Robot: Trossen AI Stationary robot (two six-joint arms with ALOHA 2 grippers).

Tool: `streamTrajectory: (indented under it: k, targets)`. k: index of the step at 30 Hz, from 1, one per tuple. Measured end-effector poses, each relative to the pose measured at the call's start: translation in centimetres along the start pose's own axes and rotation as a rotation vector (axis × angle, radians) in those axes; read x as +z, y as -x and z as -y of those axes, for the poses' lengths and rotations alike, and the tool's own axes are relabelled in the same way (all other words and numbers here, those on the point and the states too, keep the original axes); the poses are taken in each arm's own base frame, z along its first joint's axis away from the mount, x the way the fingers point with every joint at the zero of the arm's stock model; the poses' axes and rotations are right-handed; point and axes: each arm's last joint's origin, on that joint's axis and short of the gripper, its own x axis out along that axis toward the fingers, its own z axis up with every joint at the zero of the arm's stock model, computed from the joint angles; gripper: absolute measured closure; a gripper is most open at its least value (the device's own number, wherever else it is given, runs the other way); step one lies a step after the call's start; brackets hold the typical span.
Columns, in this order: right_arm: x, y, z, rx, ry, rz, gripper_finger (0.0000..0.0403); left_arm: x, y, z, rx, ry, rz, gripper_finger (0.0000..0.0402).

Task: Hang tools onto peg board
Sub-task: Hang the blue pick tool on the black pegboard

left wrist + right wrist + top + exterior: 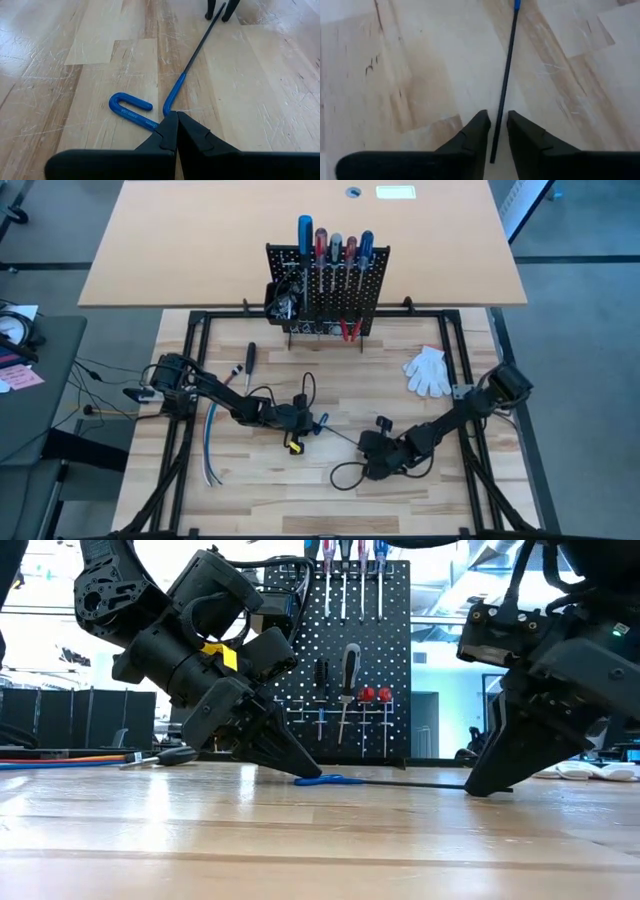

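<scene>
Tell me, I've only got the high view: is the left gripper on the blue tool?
Observer: The left wrist view shows the left gripper shut at the bend of the blue tool; I can't tell if it's pinching it.
Operator: And the right gripper?
Observer: In the right wrist view, the right gripper is slightly open, straddling the tool's black shaft end.
Operator: Is the tool lifted?
Observer: No, the low view shows it flat on the table.

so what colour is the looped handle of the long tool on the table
Blue handle, with a black shaft; clearest in the left wrist view.
</scene>
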Motion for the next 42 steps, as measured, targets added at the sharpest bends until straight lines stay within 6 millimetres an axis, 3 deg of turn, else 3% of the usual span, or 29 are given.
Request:
streamTrajectory:
  k: [6,14,20,28,34,38,42]
  targets:
    - [-0.3,0.1,-0.2,-0.024,-0.013,0.025,0.039,0.1,0.0,0.0,0.003,0.003,0.005,0.0401]
    - [-0.6,0.1,-0.3,-0.054,-0.02,0.055,0.0399,1.2,0.6,0.2,0.034,-0.022,0.078,0.0401]
    - [-1.2,0.1,-0.5,-0.092,-0.016,0.123,0.0402,3.3,3.3,0.8,0.168,-0.059,0.113,0.0401]
    - [-2.9,-0.8,1.7,0.007,-0.178,0.333,0.0402,4.5,7.9,3.8,0.415,-0.139,0.105,0.0401]
    - [-3.3,-0.7,3.5,0.065,-0.226,0.489,0.0402,3.8,9.2,5.5,0.465,-0.176,0.092,0.0401]
    - [-3.0,-0.5,4.0,0.079,-0.225,0.543,0.0402,2.2,9.1,5.5,0.379,-0.188,0.113,0.0399]
    - [-3.0,-0.4,4.3,0.111,-0.231,0.558,0.0402,0.1,9.3,5.2,0.246,-0.238,0.184,0.0367]
